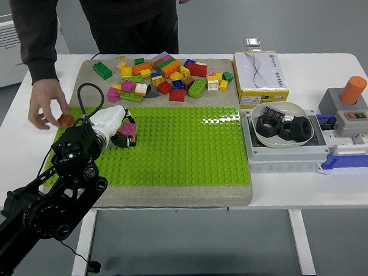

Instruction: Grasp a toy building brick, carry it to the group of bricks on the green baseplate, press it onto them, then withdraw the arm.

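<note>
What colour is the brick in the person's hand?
Red-orange: the small brick held in the person's hand, seen in the head view.

I see the baseplate (189, 150) on a mat (169, 195) in the middle of the table (304, 186). Loose bricks (165, 76) lie on the mat's far part, just behind the baseplate. My left hand (114, 124) is over the baseplate's left end, w/ a small group of bricks (127, 133) by it. A person's hand (46, 107) is left of that, holding a brick (65, 119). A box (260, 71) sits far right of the bricks; a bowl (282, 124) in a tray (281, 156) is right of the baseplate.
</note>
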`<act>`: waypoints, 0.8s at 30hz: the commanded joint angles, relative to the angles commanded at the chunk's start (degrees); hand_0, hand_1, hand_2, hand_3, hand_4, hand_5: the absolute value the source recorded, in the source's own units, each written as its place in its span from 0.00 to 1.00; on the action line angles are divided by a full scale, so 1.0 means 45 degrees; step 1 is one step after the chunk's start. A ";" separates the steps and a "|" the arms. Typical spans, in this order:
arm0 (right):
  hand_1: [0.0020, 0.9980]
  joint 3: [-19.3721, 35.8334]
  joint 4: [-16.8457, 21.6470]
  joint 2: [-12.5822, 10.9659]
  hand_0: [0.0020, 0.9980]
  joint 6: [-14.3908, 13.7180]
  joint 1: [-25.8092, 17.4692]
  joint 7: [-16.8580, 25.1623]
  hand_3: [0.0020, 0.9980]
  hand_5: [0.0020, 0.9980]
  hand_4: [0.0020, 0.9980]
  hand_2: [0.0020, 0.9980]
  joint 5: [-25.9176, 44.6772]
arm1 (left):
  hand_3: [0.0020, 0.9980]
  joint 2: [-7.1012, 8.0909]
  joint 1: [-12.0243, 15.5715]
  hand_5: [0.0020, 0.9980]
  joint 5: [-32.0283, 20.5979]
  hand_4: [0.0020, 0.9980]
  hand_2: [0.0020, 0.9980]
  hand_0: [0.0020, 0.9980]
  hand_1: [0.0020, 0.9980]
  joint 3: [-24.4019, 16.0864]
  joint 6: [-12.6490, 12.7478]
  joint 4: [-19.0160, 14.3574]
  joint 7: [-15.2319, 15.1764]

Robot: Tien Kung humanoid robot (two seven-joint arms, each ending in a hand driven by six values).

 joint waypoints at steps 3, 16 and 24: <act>0.63 0.0000 0.0001 0.0004 0.67 -0.0001 -0.0007 -0.0002 0.70 0.96 0.71 0.68 0.0000 | 0.25 0.0004 0.0006 0.00 0.0110 0.47 0.81 0.92 0.90 0.0002 0.0022 -0.0122 0.0022; 0.63 0.0000 0.0030 0.0000 0.67 0.0011 -0.0078 -0.0022 0.70 0.96 0.71 0.68 0.0000 | 0.25 0.0105 0.0053 0.00 0.0747 0.46 0.79 0.92 0.89 -0.0003 -0.0152 -0.0655 0.0201; 0.63 0.0000 0.0074 0.0017 0.67 0.0027 -0.0134 -0.0053 0.70 0.96 0.71 0.68 0.0000 | 0.25 0.0019 0.0099 0.00 0.0781 0.46 0.78 0.92 0.88 -0.0201 -0.0362 -0.0486 0.0283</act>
